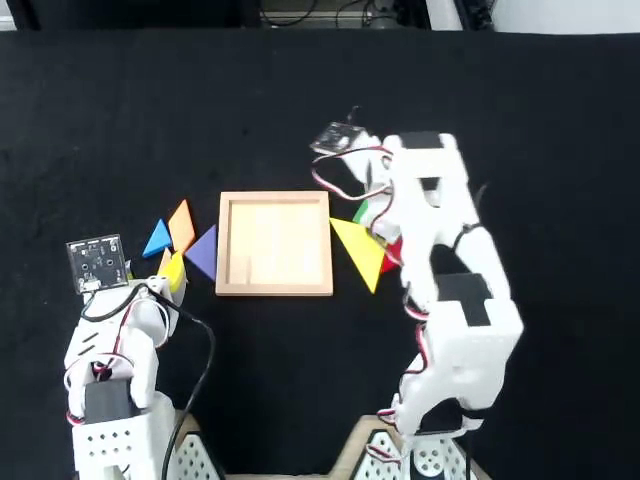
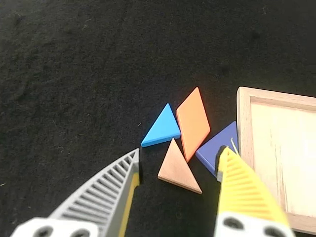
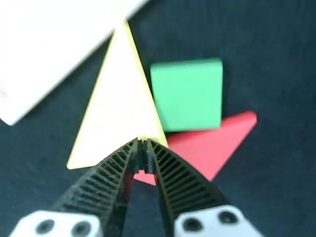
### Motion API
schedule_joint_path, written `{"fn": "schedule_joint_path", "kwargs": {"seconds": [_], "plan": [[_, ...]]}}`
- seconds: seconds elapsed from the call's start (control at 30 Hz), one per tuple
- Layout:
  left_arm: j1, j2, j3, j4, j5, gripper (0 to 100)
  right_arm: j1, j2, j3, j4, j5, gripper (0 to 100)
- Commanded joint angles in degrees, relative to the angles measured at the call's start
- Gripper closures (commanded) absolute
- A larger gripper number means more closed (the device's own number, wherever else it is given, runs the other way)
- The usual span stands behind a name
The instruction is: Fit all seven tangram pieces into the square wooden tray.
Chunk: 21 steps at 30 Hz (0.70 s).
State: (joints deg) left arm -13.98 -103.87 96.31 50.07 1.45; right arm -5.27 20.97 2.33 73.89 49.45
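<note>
Left gripper (image 2: 180, 154) spread wide, holding nothing, over tan triangle (image 2: 178, 173); blue triangle (image 1: 156, 239), orange parallelogram (image 1: 181, 225) and purple triangle (image 1: 203, 253) clustered left of wooden tray (image 1: 223, 245). Right of the tray lay yellow triangle (image 1: 360, 250), green square (image 3: 187, 94) and red triangle (image 3: 207, 145). Right gripper (image 3: 142, 144) closed, tips at the yellow edge.

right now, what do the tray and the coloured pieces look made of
The tray looks like pale bare wood, matte with faint grain lines. The green square and the orange piece are flat, smooth and evenly coloured with a matte face. They could be painted wood or plastic; I cannot tell which.
</note>
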Motion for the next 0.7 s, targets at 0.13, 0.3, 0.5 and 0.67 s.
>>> {"fn": "schedule_joint_path", "kwargs": {"seconds": [0.13, 0.3, 0.5, 0.67], "plan": [[0.48, 0.18, 1.01, -1.05, -0.35, 74, -2.81, -5.32, -0.84, 5.01, -9.93, 77.6], [0.48, 0.18, 1.01, -0.97, -0.35, 74, -2.9, -7.16, 3.38, 6.15, -7.21, 72.6], [0.48, 0.18, 1.01, -0.97, -0.35, 74, -2.73, -8.57, 8.22, 1.67, -10.64, 72.4], [0.48, 0.18, 1.01, -0.88, -0.35, 74, -4.13, -8.57, 8.22, -0.88, -11.78, 72.4]]}}
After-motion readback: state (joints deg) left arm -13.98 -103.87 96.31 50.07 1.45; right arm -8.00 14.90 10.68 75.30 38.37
